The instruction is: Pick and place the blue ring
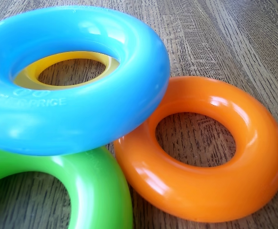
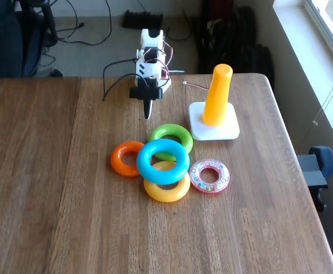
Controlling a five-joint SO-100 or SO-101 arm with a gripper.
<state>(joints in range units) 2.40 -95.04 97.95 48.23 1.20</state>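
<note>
The glossy blue ring (image 1: 72, 109) fills the upper left of the wrist view and lies on top of other rings. A yellow ring (image 1: 29, 71) shows through its hole, and it overlaps a green ring (image 1: 96, 191) and an orange ring (image 1: 253, 143). In the fixed view the blue ring (image 2: 144, 162) sits mid-table, resting on the yellow ring (image 2: 166, 193), the green ring (image 2: 180, 132) and the edge of the orange ring (image 2: 120, 160). My gripper (image 2: 148, 116) hangs point-down behind the pile, apart from every ring. Its black fingers look shut with nothing in them.
An orange-yellow stacking post (image 2: 217, 94) on a white base (image 2: 232, 131) stands right of the gripper. A clear pink ring (image 2: 197, 177) lies right of the pile. Bare wood lies to the left and front, and the table's edge runs along the right.
</note>
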